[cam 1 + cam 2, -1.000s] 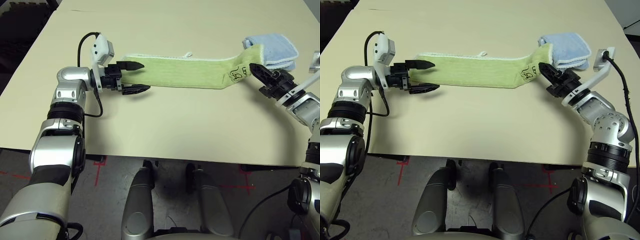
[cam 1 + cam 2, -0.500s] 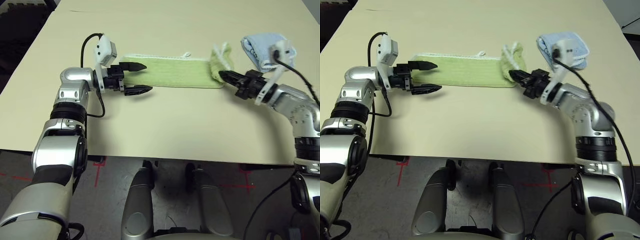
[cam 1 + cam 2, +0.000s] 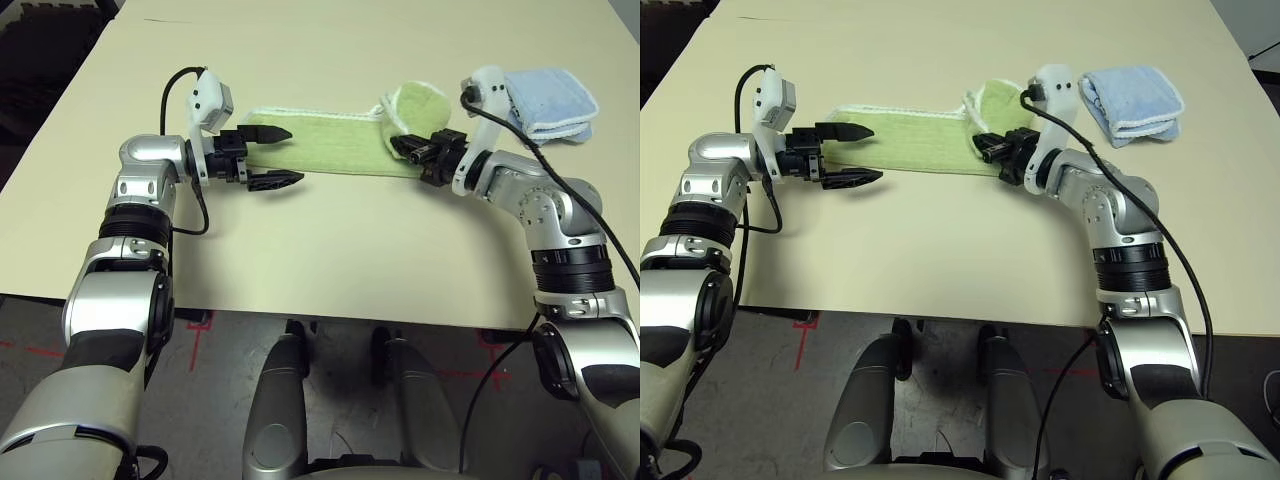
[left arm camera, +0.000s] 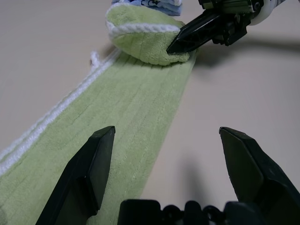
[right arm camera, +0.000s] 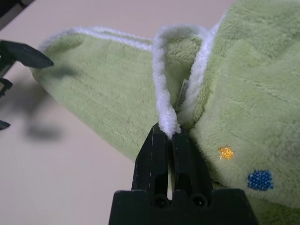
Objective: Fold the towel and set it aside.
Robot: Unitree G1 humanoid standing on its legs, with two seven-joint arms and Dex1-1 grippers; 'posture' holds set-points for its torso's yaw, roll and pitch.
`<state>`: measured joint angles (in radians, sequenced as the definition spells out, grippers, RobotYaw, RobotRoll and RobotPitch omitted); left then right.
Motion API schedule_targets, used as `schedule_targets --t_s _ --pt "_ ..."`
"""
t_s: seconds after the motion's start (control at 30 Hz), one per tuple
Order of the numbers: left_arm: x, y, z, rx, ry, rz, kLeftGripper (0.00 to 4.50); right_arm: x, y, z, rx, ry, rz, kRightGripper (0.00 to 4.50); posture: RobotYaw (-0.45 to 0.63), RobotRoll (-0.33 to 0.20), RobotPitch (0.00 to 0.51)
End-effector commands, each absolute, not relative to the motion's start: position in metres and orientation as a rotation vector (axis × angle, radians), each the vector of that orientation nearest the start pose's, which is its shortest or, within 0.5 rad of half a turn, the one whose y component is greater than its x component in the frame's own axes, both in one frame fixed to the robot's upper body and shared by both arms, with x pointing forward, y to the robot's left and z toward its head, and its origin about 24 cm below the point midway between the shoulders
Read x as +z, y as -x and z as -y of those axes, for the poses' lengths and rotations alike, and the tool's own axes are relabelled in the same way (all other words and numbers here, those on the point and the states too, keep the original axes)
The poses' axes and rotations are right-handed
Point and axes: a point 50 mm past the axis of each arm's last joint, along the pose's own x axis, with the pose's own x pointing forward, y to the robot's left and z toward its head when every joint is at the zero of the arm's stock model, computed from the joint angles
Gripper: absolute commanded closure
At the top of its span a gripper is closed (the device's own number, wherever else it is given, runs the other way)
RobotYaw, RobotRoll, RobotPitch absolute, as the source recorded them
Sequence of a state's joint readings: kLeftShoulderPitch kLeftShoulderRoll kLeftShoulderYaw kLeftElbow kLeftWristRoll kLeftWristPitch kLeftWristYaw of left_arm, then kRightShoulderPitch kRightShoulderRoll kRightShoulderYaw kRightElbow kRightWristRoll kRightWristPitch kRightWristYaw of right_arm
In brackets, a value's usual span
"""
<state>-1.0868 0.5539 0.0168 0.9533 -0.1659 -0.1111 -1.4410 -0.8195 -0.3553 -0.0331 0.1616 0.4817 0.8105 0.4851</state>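
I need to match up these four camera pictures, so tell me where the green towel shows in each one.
Left eye view: towel mid-table, between the grippers.
Right eye view: towel left of centre.
Left wrist view: running away from the open left gripper.
Right wrist view: close up.
Shared landmark: right gripper pinching the raised end.

The towel (image 5: 108, 89) was soft, fuzzy light green terry cloth, ribbed in faint lengthwise lines, with a thick white looped-yarn edging and small stitched dots of blue and orange. The folded light blue towel (image 3: 550, 98) looked like the same matt pile. The tabletop (image 3: 330, 260) was smooth, matt and cream-coloured. The fingers (image 4: 89, 173) were black plastic with a slight sheen; the forearms (image 3: 545, 205) were brushed silver metal, their camera housings (image 3: 205, 98) glossy white plastic
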Motion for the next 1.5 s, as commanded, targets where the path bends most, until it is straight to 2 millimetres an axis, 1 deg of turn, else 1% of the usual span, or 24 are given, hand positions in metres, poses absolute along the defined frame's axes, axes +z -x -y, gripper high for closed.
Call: schedule_targets --t_s 0.03,0.1,0.17,0.23,0.27,0.4,0.53,0.6,0.8,0.9,0.97,1.1,1.17,1.23,1.33,1.4,1.5 --pt "0.217 -0.371 -0.204 -1.237 -0.432 0.039 0.0 0.19 -0.353 0.13 0.715 -0.072 -0.212 4.46 0.02 0.0 0.306" --pt "0.217 -0.37 -0.204 -1.237 -0.431 0.034 0.0 0.187 -0.352 0.127 0.695 -0.113 -0.244 4.46 0.02 0.0 0.306" --pt "0.216 -0.37 -0.204 -1.237 -0.428 0.03 0.0 0.186 -0.352 0.123 0.702 -0.118 -0.251 4.46 0.01 0.0 0.306" --pt "0.216 -0.37 -0.204 -1.237 -0.425 0.029 0.0 0.187 -0.352 0.12 0.714 -0.104 -0.251 3.91 0.01 0.0 0.306" --pt "0.216 -0.37 -0.204 -1.237 -0.425 0.028 0.0 0.187 -0.352 0.119 0.72 -0.09 -0.248 3.72 0.01 0.0 0.307" --pt "0.215 -0.371 -0.203 -1.237 -0.423 0.028 0.0 0.192 -0.352 0.116 0.788 -0.001 -0.193 2.18 0.01 0.0 0.307" --pt "0.215 -0.371 -0.202 -1.239 -0.422 0.029 0.0 0.205 -0.347 0.116 0.894 0.015 -0.083 0.66 0.0 0.0 0.307" --pt "0.215 -0.371 -0.201 -1.24 -0.421 0.03 0.0 0.21 -0.345 0.118 0.934 0.016 -0.048 0.02 0.0 0.0 0.307" --pt "0.215 -0.372 -0.199 -1.244 -0.42 0.031 0.0 0.219 -0.34 0.134 1.052 0.063 0.046 0.02 -0.01 0.0 0.308" --pt "0.215 -0.372 -0.199 -1.245 -0.421 0.029 0.0 0.219 -0.339 0.14 1.097 0.106 0.043 0.02 -0.01 0.0 0.308" --pt "0.215 -0.372 -0.199 -1.245 -0.422 0.028 0.0 0.217 -0.339 0.14 1.116 0.135 0.021 0.02 -0.01 0.0 0.307" --pt "0.216 -0.372 -0.197 -1.247 -0.423 0.032 0.0 0.213 -0.341 0.135 1.132 0.15 0.012 0.02 0.0 0.0 0.306" --pt "0.216 -0.372 -0.197 -1.247 -0.421 0.037 0.0 0.214 -0.345 0.137 1.104 0.182 0.087 0.02 0.0 0.0 0.306" --pt "0.217 -0.372 -0.196 -1.244 -0.414 0.049 0.0 0.217 -0.35 0.145 1.06 0.211 0.185 0.02 0.0 0.0 0.306" --pt "0.217 -0.372 -0.196 -1.23 -0.393 0.075 0.0 0.225 -0.355 0.166 1.0 0.213 0.344 0.02 0.01 0.0 0.306" --pt "0.215 -0.372 -0.196 -1.217 -0.381 0.087 0.0 0.224 -0.356 0.181 0.975 0.256 0.399 0.02 0.01 0.0 0.31" --pt "0.212 -0.371 -0.196 -1.203 -0.37 0.092 0.0 0.221 -0.358 0.2 0.961 0.31 0.418 0.02 0.02 0.0 0.313"
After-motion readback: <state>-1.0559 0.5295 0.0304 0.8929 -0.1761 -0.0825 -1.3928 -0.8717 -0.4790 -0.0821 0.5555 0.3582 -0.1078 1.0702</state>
